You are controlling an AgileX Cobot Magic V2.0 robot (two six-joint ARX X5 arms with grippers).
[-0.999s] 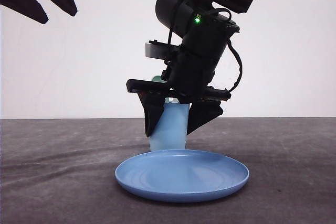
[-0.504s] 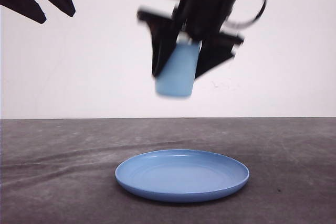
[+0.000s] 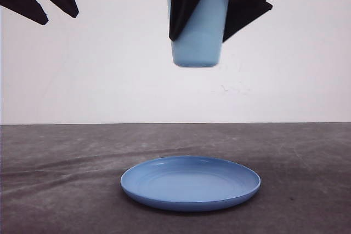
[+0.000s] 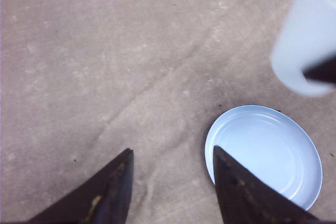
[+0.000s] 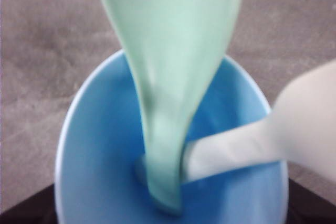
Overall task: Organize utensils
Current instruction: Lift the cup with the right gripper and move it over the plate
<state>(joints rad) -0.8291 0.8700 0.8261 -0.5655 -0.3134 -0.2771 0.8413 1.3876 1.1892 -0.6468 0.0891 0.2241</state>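
My right gripper (image 3: 199,40) is shut on the light blue cup (image 3: 198,31) and holds it high above the table, over the round blue plate (image 3: 190,190). In the right wrist view, the mint-green spoon (image 5: 168,77) and the white fork (image 5: 262,135) both stand inside the cup (image 5: 100,161), heads sticking out over its rim. My left gripper (image 3: 61,19) hangs open and empty at the upper left, well above the table. In the left wrist view, that gripper (image 4: 172,150) has its jaws apart over bare cloth beside the plate (image 4: 310,156), and the raised cup (image 4: 304,40) shows too.
A grey-brown cloth (image 3: 66,179) covers the table, and a plain white wall (image 3: 98,69) stands behind it. The plate lies flat near the table's front middle with nothing on it.
My right gripper has lifted the cup, with the utensils in it, from the table just behind the plate to high above it. The left gripper has stayed put.
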